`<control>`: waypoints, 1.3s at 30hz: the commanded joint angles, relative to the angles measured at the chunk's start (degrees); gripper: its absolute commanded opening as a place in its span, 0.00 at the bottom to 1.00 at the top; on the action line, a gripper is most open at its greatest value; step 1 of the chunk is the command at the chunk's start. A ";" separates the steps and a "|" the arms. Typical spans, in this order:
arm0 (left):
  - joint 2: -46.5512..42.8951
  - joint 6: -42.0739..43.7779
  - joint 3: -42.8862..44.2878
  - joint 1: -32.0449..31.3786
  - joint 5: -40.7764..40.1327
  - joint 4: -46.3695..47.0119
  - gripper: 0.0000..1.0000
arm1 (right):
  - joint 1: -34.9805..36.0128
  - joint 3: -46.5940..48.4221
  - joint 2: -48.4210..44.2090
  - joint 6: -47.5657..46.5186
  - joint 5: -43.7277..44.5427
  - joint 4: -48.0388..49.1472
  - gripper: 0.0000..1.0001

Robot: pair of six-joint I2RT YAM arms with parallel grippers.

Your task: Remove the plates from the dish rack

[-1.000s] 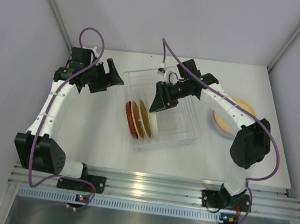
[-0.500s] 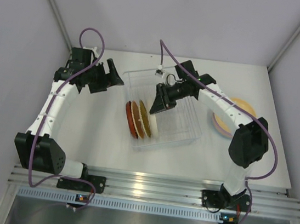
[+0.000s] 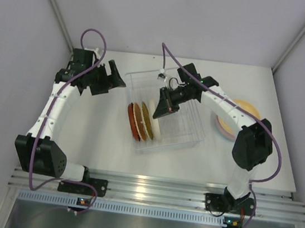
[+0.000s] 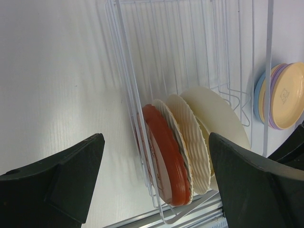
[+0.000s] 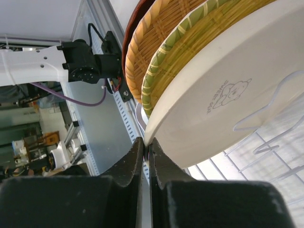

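Observation:
The dish rack is a clear tub in the middle of the table. Several plates stand on edge at its near-left end: a red plate, two woven plates and a cream plate. My right gripper reaches down over them and is shut on the cream plate's rim, which sits between the tips of the right gripper. My left gripper hangs open beside the rack's far-left corner. The red plate shows between the fingers of the left gripper, well below them.
A stack of plates lies flat on the table right of the rack, a pale yellow one on top over lavender and blue. The same stack appears in the left wrist view. Grey walls close in the table's left, right and far sides.
My right gripper's jaws have come together on the cream plate's rim, with a slight shift of the arm. The left arm has not moved.

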 commanded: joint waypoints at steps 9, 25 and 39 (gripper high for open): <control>-2.29 1.17 -0.05 -0.36 -0.44 0.37 0.97 | -2.78 3.31 -6.14 7.43 -15.47 13.97 0.00; -1.85 0.90 -0.14 -0.27 0.18 0.81 0.97 | -27.48 6.63 -20.92 9.79 -5.73 9.92 0.00; -1.59 0.81 -0.32 -0.27 0.44 0.81 0.96 | -30.48 2.71 -13.80 -0.19 49.73 -12.64 0.00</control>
